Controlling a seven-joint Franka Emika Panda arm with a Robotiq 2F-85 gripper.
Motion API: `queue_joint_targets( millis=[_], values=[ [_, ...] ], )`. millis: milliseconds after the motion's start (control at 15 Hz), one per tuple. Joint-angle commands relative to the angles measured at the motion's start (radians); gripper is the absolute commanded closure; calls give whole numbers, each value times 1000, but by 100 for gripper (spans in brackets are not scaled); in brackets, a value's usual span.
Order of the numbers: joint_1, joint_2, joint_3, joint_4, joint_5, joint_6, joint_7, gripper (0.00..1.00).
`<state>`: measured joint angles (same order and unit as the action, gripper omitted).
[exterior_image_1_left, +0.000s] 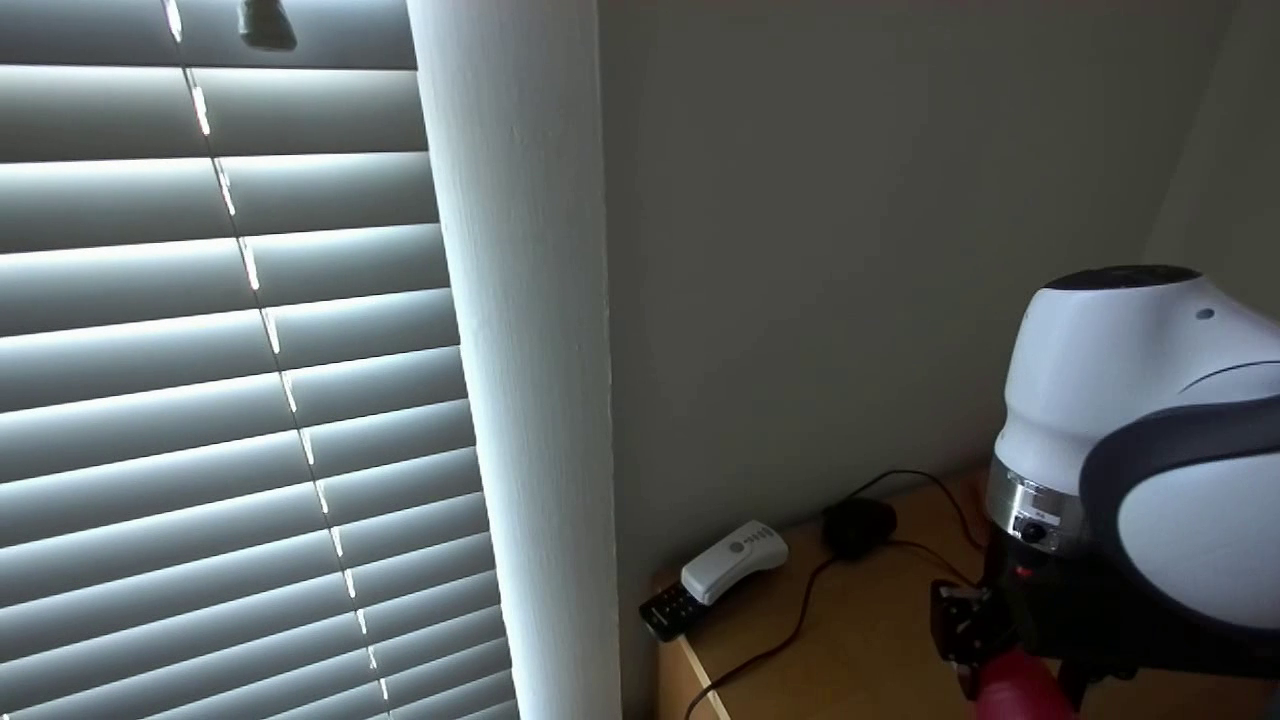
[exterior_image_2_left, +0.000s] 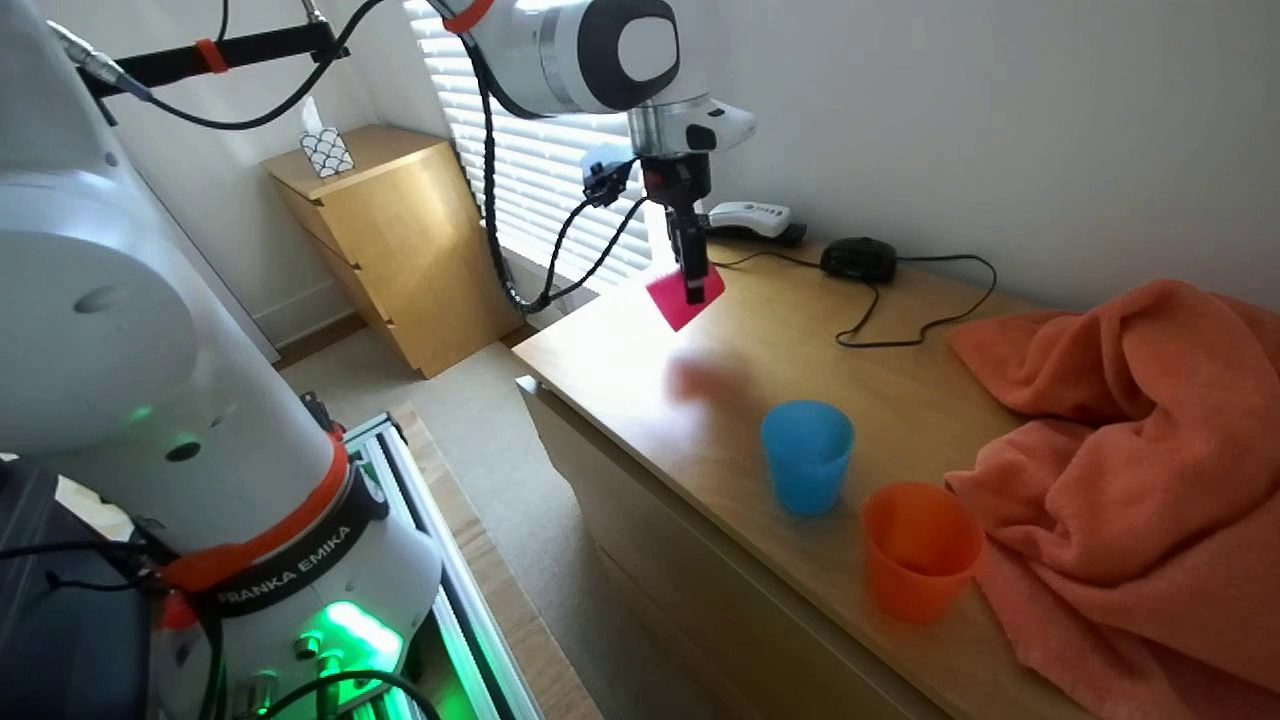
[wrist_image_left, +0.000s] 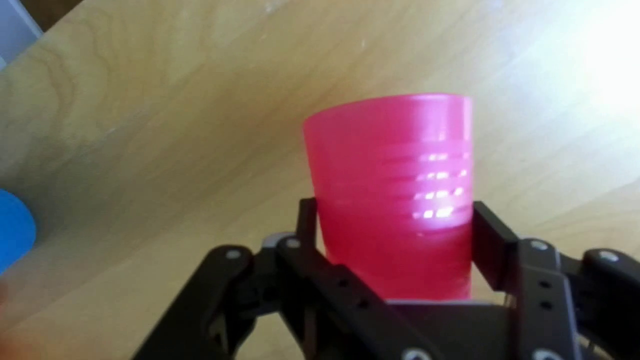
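Observation:
My gripper (wrist_image_left: 394, 205) is shut on a pink-red cup (wrist_image_left: 390, 150), one finger on each side. The cup's wide end points away from the palm in the wrist view. In an exterior view the gripper (exterior_image_2_left: 693, 285) holds the cup (exterior_image_2_left: 668, 298) tilted above the wooden dresser top (exterior_image_2_left: 790, 340), with a reddish patch on the wood below. The cup (exterior_image_1_left: 1025, 690) is cut off at the bottom edge in an exterior view. A blue cup (exterior_image_2_left: 808, 460) and an orange cup (exterior_image_2_left: 920, 570) stand upright on the dresser. The blue cup (wrist_image_left: 15, 227) is partly seen in the wrist view.
An orange towel (exterior_image_2_left: 1150, 480) lies heaped beside the cups. A black device (exterior_image_2_left: 858, 260) with a cable and a white handset (exterior_image_2_left: 750, 217) lie near the wall. Blinds (exterior_image_1_left: 240, 400) cover the window. A lower cabinet (exterior_image_2_left: 420, 250) bears a tissue box (exterior_image_2_left: 328, 153).

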<state>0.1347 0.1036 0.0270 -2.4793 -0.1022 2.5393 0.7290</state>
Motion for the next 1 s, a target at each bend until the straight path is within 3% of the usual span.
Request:
queue_joint_targets(
  millis=[0, 467, 933],
  values=[
    [5, -76, -39, -81, -232, 89, 273, 52],
    [-32, -40, -51, -49, -724, 76, 801, 52],
    [4, 46, -71, -17, -1032, 73, 1215, 52]
  ],
)
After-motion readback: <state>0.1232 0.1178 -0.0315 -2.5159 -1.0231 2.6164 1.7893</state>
